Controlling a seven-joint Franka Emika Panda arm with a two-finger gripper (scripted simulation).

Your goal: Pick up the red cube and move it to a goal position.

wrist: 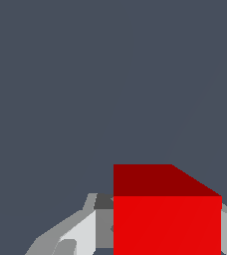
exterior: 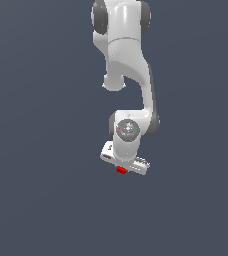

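The gripper [exterior: 122, 170] is squeezing the red cube [exterior: 121, 170] between its fingers [wrist: 80, 234], under the white arm [exterior: 128, 65]. It is carrying it. Next, I think, it needs moving to the goal, unseen here.

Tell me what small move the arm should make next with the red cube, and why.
Probably keep the end effector closed and carry the red cube on toward the goal. The wrist view shows the cube sitting between the fingers, apparently gripped. No goal marker is visible, so the direction cannot be told.
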